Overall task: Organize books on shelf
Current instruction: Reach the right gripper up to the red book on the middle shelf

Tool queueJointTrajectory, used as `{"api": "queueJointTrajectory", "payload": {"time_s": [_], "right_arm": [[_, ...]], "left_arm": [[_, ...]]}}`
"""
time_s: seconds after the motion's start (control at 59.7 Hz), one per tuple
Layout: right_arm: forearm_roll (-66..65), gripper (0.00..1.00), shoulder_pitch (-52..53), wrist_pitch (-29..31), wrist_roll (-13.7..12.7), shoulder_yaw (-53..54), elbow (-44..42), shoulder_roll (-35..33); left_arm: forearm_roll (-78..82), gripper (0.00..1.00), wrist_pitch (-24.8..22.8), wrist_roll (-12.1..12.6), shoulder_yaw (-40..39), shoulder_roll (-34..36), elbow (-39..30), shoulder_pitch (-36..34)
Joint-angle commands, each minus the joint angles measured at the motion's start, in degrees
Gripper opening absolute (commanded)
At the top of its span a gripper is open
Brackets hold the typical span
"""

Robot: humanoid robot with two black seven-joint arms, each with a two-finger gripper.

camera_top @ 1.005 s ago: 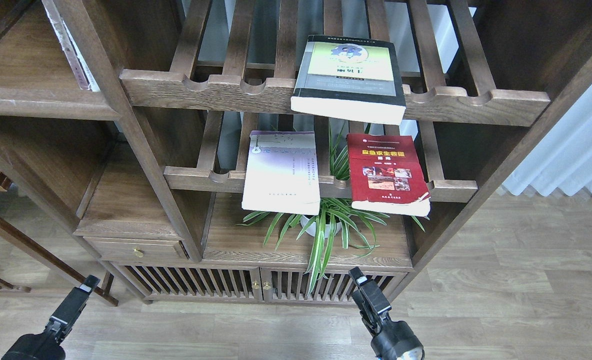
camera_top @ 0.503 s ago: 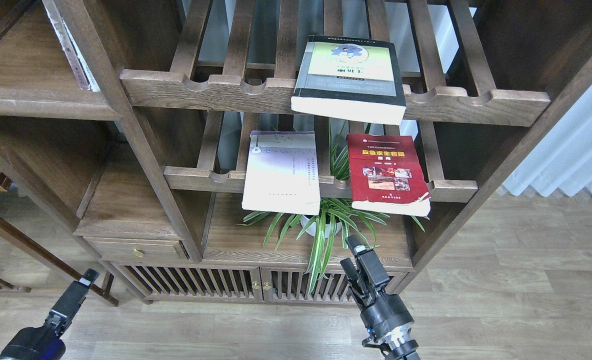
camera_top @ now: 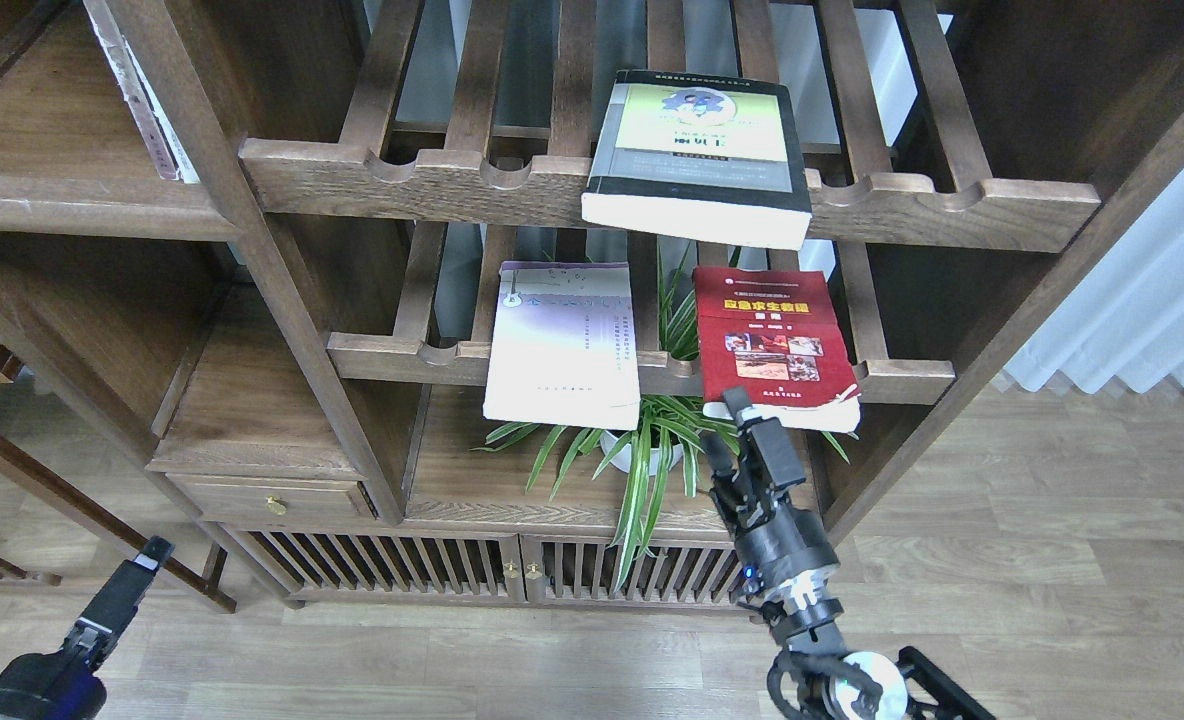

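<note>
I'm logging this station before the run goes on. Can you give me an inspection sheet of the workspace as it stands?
Surface: solid plank shelf at upper left, bare front part.
Job's things: yellow-green book flat on the upper slatted rack, overhanging its rail; lavender book and red book on the lower rack, also overhanging.
Clutter: potted plant under the lower rack; worn white-spined book leaning on the plank shelf.
Grippers: right gripper open, just below the red book's near edge; left gripper low, empty, state unclear.
Cables: black cable looping along the right arm, behind its gripper.
Surroundings: wood floor, pale curtain.
</note>
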Motion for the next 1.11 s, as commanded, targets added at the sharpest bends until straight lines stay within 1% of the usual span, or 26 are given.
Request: {"api": "queueJointTrajectory", "payload": {"time_s": [0.0,0.05,0.067,0.084,0.134,0.251,0.318,0.419,0.469,0.486,0.536,0.637,0.67,0.704,0.737,0.771,0.804,0.821,0.854,1.089], "right_arm": [[0.89,1.00,1.25,0.00,0.01,0.46,-3.10,0.00],[0.89,0.98,1.25,0.00,0.01,0.73,-3.72,0.00],[0.89,0.94,1.25,0.00,0.01,0.90,-4.25,0.00],[0.89,0.93,1.34,0.00,0.01,0.91,-4.34,0.00],[0.98,0.93,1.51,0.00,0.36,1.34,-4.69,0.00],[1.07,0.91,2.57,0.00,2.64,2.75,-4.78,0.00],[1.24,0.89,2.74,0.00,3.08,3.19,-4.87,0.00],[2.03,0.81,2.83,0.00,3.17,3.98,-4.69,0.00],[2.56,0.75,2.83,0.00,3.17,3.98,-4.60,0.00],[2.91,0.71,2.74,0.00,3.17,3.98,-4.60,0.00],[3.52,0.65,2.74,0.00,3.08,3.98,-4.52,0.00],[3.79,0.58,2.74,0.00,3.00,3.63,-4.52,0.00],[3.79,0.54,2.74,0.00,3.00,3.45,-4.52,0.00],[3.88,0.46,2.74,0.00,3.00,3.45,-4.60,0.00],[3.88,0.41,2.74,0.00,3.00,3.45,-4.52,0.00],[3.97,0.28,2.66,0.00,2.91,3.45,-4.52,0.00],[3.97,0.21,2.57,0.00,2.91,3.45,-4.52,0.00],[3.97,0.13,2.39,0.00,2.82,3.37,-4.52,0.00],[3.97,0.05,2.31,0.00,2.82,3.37,-4.52,0.00],[3.97,0.05,1.95,0.00,2.56,2.93,-3.81,0.00]], "left_arm": [[0.00,1.00,0.00,0.00,-1.46,0.91,0.00,-0.24],[-0.18,1.00,0.00,0.00,-2.08,1.35,0.00,-0.33],[-0.18,1.00,0.00,0.00,-2.60,1.87,0.00,-0.33],[-0.01,1.00,0.00,0.00,-2.69,1.88,0.00,-0.33],[0.00,1.00,0.00,0.00,-2.78,1.96,0.00,-0.59],[0.00,1.00,0.00,0.00,-2.78,2.05,0.26,-0.68],[0.00,1.00,0.00,0.00,-2.78,2.05,0.35,-0.68],[0.00,1.00,0.00,0.00,-2.87,2.14,0.35,-0.68],[0.00,1.00,0.00,0.00,-2.87,2.23,0.35,-0.68],[-0.18,1.00,0.00,0.00,-2.87,2.32,0.35,-0.68],[-0.18,1.00,0.00,0.00,-2.87,2.40,0.35,-0.77],[0.00,1.00,0.00,0.00,-2.96,2.58,0.35,-1.21],[0.00,1.00,0.00,0.00,-2.96,2.67,0.35,-1.30],[-0.01,1.00,0.00,0.00,-3.22,2.67,0.35,-1.30],[0.00,1.00,0.00,0.00,-3.39,2.67,0.35,-1.30],[-0.18,1.00,0.00,0.00,-3.75,2.67,0.35,-1.30],[-0.18,1.00,0.00,0.00,-3.83,2.67,0.35,-1.30],[-0.18,1.00,0.00,0.00,-4.01,2.67,0.35,-1.30],[0.00,1.00,0.00,0.00,-4.10,2.67,0.35,-1.38],[0.00,1.00,0.00,-0.09,-4.10,2.58,0.79,-1.38]]}}
